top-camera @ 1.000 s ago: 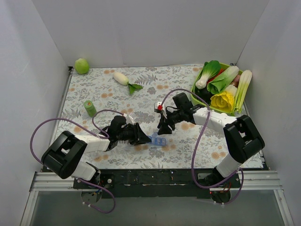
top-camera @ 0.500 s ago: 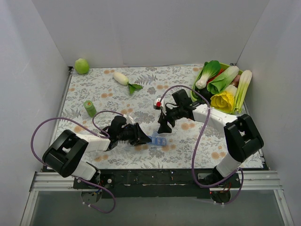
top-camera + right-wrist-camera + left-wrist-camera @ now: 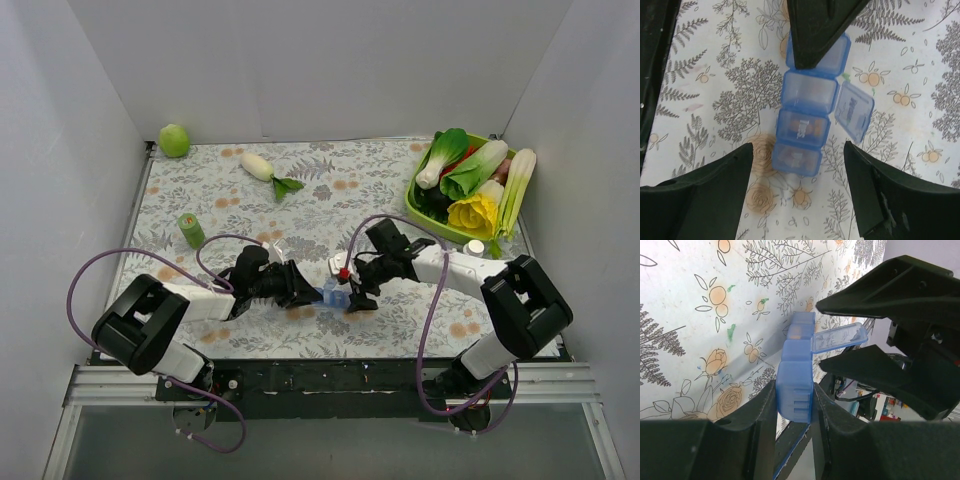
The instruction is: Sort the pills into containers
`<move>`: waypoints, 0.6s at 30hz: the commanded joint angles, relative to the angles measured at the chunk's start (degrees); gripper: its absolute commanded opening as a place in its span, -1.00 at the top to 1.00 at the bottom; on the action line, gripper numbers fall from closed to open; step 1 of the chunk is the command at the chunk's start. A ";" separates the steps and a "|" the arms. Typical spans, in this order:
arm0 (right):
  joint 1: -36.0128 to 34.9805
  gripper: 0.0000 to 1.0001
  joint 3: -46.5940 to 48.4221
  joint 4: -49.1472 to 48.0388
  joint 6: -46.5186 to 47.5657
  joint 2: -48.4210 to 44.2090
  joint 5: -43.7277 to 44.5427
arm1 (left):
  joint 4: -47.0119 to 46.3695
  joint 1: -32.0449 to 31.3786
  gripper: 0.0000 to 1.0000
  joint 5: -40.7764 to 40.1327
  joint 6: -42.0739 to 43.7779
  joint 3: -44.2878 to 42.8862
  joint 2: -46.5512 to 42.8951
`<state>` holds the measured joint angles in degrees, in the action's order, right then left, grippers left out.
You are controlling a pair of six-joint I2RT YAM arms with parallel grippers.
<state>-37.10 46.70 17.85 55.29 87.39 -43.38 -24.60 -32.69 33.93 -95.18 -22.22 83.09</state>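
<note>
The containers are a strip of joined translucent blue compartments lying on the floral cloth. My left gripper is shut on one end of the strip, a finger pressed against each side. In the right wrist view the strip has one lid swung open beside a compartment that looks empty. An orange-brown pill shows through a closed lid. My right gripper hangs open right above the strip's free end, touching nothing. From the top camera it is just right of the strip.
A green cylindrical bottle stands at the left. A green tray of vegetables sits at the back right, with a small white cap before it. A white radish and a green fruit lie at the back.
My right gripper has opened and moved down and toward me, from over the mid-table to just above the strip. The left gripper and the strip have stayed put.
</note>
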 commanded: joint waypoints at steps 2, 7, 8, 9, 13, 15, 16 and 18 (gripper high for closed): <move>-3.32 -0.58 0.59 -10.02 -4.04 2.51 6.46 | -1.15 0.43 1.00 -0.18 0.43 -0.54 1.11; -5.87 -0.53 0.50 -11.25 -5.45 3.66 9.35 | -1.85 0.43 1.00 -0.27 -0.10 -1.25 1.55; -6.14 -0.47 0.06 -11.60 -5.98 3.57 9.88 | -1.86 0.43 1.00 -0.27 -0.27 -1.42 1.64; -6.40 -0.44 0.06 -11.87 -6.76 3.40 10.41 | -1.77 0.43 1.00 -0.36 -0.36 -1.60 1.72; -6.40 -0.14 -0.38 -12.22 -8.26 2.52 11.64 | -1.68 0.61 0.95 -1.41 -1.33 -1.69 1.64; -6.40 0.11 -0.55 -12.22 -8.79 2.43 11.82 | -1.42 0.96 0.90 -1.76 -1.85 -1.78 1.55; -6.40 0.17 -0.55 -12.22 -9.23 2.34 11.82 | -1.42 1.13 0.86 -1.85 -1.94 -1.86 1.55; -6.40 0.30 -0.47 -12.31 -9.93 2.25 11.82 | -1.15 1.75 0.76 -2.03 -2.38 -2.21 1.29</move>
<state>-43.42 46.41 7.44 47.51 90.63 -32.77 -26.24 -31.94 33.28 -96.90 -22.92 84.77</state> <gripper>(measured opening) 0.507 0.252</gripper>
